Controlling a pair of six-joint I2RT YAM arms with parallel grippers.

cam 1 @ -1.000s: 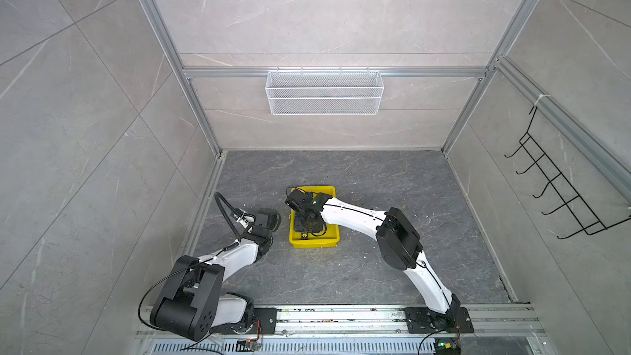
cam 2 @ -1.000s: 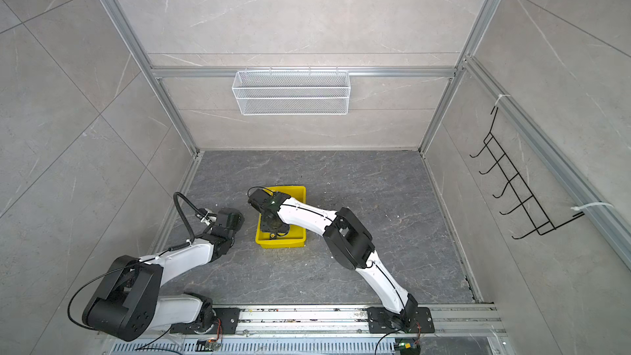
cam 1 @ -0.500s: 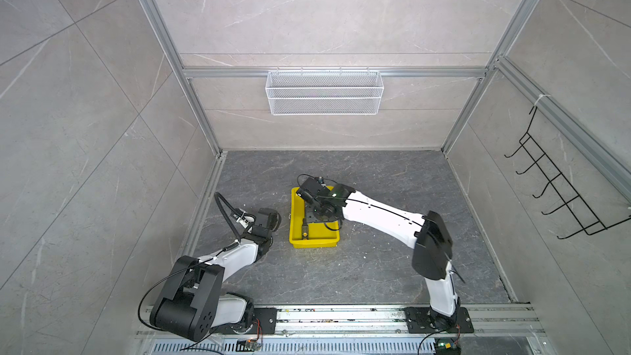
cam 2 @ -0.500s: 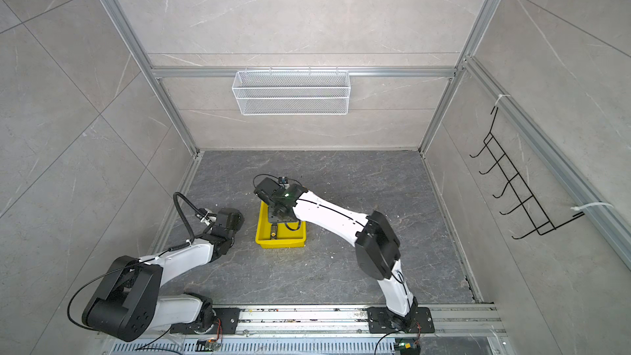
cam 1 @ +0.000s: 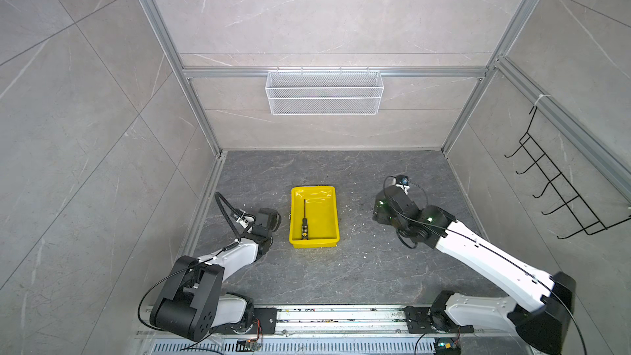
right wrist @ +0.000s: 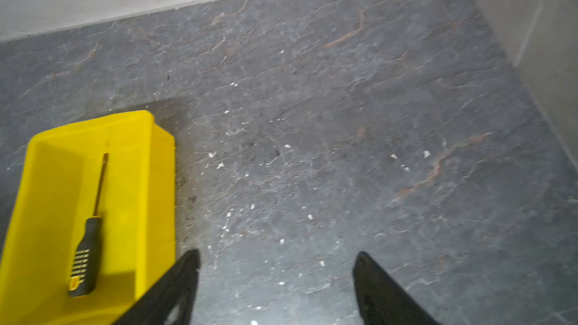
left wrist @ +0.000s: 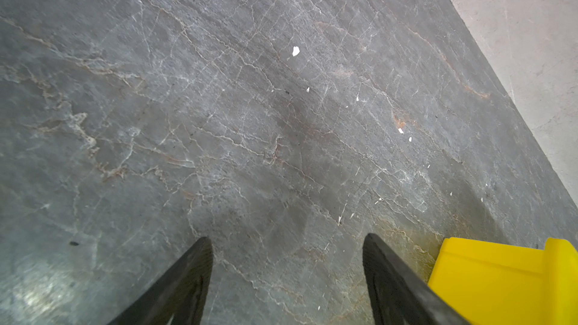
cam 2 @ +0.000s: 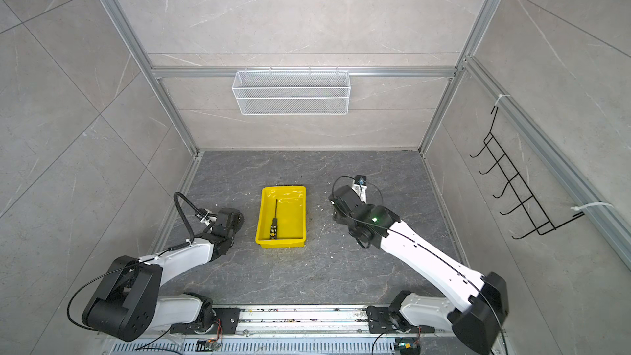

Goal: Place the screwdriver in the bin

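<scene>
Top views, both: screwdriver (cam 1: 304, 220) flat inside bin (cam 1: 324, 220), handle at near end, shaft pointing away. Left wrist: left hand (left wrist: 286, 239) fingers apart, empty, over counter (left wrist: 250, 104); only a bin corner, screwdriver out of frame. Right wrist: right hand (right wrist: 276, 256) spread, empty, beside bin; whole screwdriver visible, striped handle, markings unreadable.

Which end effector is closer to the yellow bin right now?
Left. The left end effector sits just left of the yellow bin; the right end effector is farther off, on its right side.
</scene>
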